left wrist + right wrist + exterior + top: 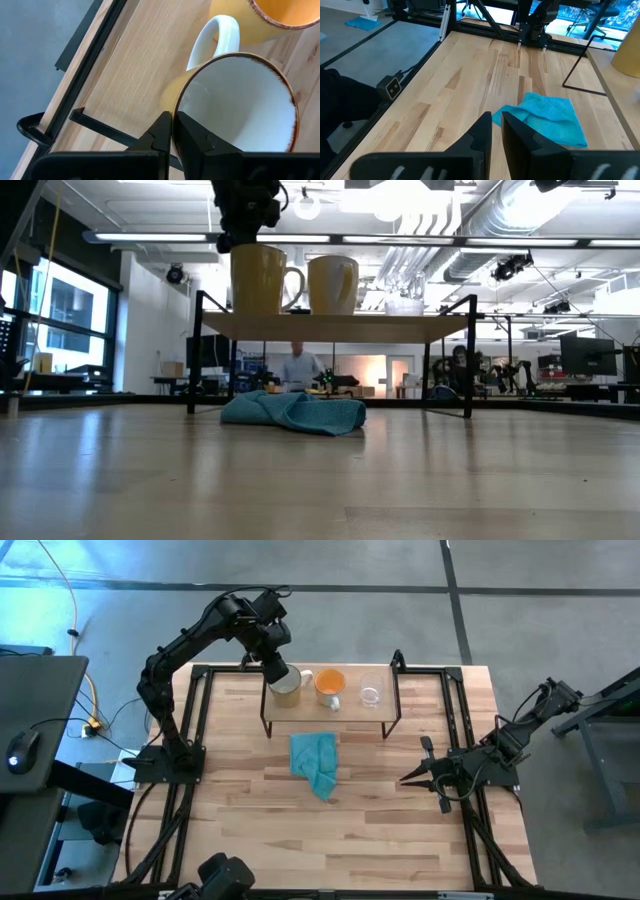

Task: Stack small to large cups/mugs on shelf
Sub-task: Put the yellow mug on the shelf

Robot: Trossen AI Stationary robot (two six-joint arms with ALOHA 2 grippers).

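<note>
Cream mug (pixel 287 681), orange mug (pixel 330 686), teal cloth (pixel 316 763).

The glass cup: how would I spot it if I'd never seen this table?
Look at the low wooden shelf standing on the table. Three cups sit in a row on it; the glass cup is at the end farthest from the left hand. It alone is clear, small, and handleless.

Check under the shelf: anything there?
Low view shows only the teal cloth on the table, low under the shelf line. From above, the cloth lies mostly in front of it; the board hides what lies beneath.
</note>
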